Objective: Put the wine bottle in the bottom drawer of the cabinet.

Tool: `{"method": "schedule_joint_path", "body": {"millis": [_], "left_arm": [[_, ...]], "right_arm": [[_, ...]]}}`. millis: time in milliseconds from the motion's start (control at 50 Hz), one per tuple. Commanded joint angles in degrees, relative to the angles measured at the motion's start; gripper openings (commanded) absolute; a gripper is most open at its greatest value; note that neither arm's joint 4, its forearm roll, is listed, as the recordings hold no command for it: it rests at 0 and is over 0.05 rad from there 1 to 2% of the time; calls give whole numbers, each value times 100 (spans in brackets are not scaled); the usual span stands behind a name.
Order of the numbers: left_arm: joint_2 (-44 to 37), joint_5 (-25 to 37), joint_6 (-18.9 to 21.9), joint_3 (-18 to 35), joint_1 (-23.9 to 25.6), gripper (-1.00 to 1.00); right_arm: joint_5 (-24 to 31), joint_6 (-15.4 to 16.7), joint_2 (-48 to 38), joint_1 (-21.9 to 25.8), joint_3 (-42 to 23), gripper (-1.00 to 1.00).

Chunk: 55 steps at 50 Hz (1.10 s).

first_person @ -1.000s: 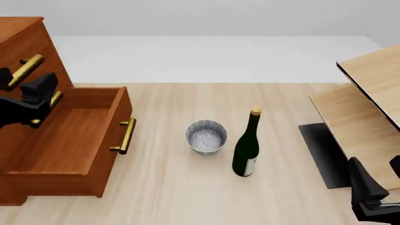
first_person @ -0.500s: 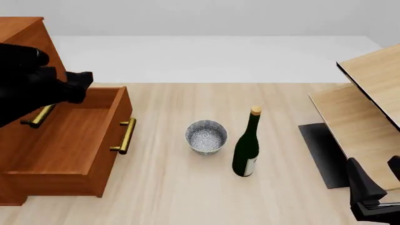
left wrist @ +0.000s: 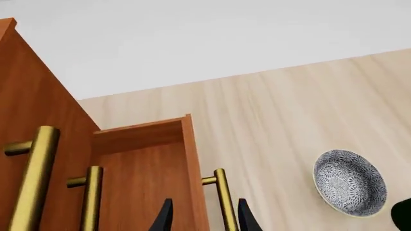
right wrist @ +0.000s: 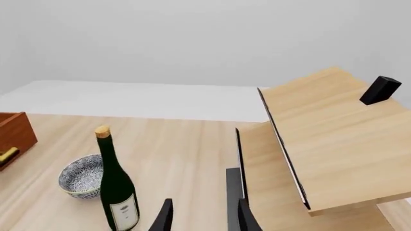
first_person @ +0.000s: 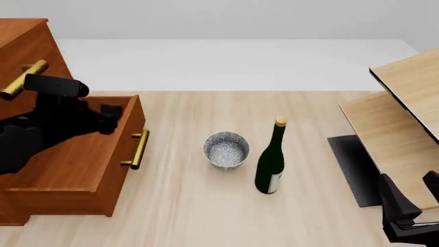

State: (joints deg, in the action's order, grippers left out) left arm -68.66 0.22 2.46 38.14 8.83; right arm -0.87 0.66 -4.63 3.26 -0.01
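Currently, the bottle stands upright on the table, just beside the bowl; whether the two touch cannot be told. Its cork points up and its pale label sits low on the glass. No gripper holds it.

The bottom drawer of the cabinet is pulled out, with its brass handle facing the bowl.

Left gripper: the wrist view shows two dark fingertips set apart, jaws spread and holding nothing. The drawer's front panel and its handle lie directly ahead of the jaws, seen through the gap between the fingers. The bowl lies ahead and off to one side of the jaws, well apart from them. In the front view the arm hangs over the open drawer, clear of the bottle.

Right gripper: its fingertips are likewise set apart, jaws spread and empty. The bottle stands ahead of the jaws and to one side, near but not touching. The bowl sits just past the bottle. A pale wood panel structure lies ahead on the opposite side of the jaws.
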Motion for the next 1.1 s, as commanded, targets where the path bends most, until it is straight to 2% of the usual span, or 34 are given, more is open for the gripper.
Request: {"method": "schedule_joint_path", "body": {"millis": [20,60,100,420,1100], "left_arm": [[-296,-180,-52,-143,0,100],[-359,-161,-150,-126,-10,100],[-369,-225,-37,-168,-38,100],[-547,-427,-212,-409,53,100],[-790,-934,-287,-984,74,100]], "right_arm": [[-27,3,-51,14,0,100],[-44,10,-75,30,0,100],[-61,20,-99,37,0,100],[-31,27,-109,52,-4,100],[-61,47,-217,154,-2,100]]}}
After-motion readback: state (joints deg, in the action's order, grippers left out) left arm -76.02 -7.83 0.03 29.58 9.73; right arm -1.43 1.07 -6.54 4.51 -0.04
